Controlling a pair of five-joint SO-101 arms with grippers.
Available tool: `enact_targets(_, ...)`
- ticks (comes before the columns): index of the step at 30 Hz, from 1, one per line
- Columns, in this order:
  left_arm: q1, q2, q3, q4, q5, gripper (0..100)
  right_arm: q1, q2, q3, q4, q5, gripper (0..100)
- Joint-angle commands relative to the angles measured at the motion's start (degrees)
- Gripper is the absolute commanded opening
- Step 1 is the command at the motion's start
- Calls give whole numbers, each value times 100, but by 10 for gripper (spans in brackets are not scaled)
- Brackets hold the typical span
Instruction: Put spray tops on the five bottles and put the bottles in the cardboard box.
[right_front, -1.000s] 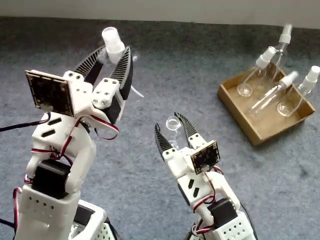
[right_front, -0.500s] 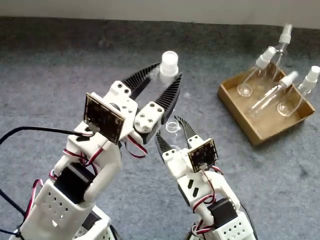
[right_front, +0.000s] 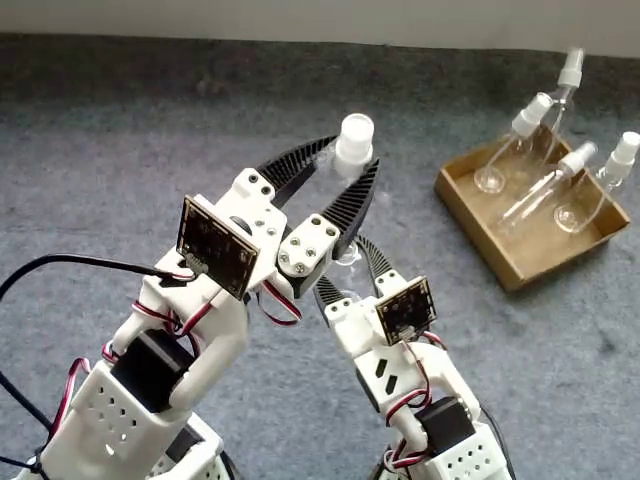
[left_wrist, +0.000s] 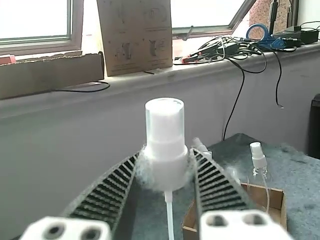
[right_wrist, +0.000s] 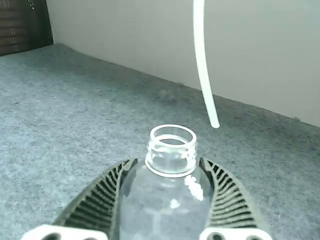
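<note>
White spray top (left_wrist: 165, 131) in left claw (left_wrist: 166, 158)

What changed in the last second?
The left gripper, shut on the spray top, swung rightward to above the bottle held by the right gripper; the top's tube is not yet in the neck. The right gripper, its bottle and the four bottles in the cardboard box stayed put.

four bottles (right_front: 527, 207) across cardboard box (right_front: 472, 230)

Daylight glares white through the windows (left_wrist: 35, 20) beyond my left pincer (left_wrist: 165, 159); the worktop (right_front: 120, 130) beneath it is evenly lit, shadows faint.
</note>
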Motion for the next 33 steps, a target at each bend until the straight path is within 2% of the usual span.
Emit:
enact_targets(1,66,-127,-514,519,-53,34,-57,-40,813,13,-18,98)
enact_targets(4,66,-127,-620,835,-53,34,-57,-40,813,13,-18,98)
enact_targets(20,66,-954,-593,862,-53,34,-57,-31,813,13,-18,98)
enact_targets(24,75,-989,-224,818,-53,34,-57,-31,813,13,-18,98)
enact_targets(33,101,-963,725,-9,-53,34,-57,-31,813,13,-18,98)
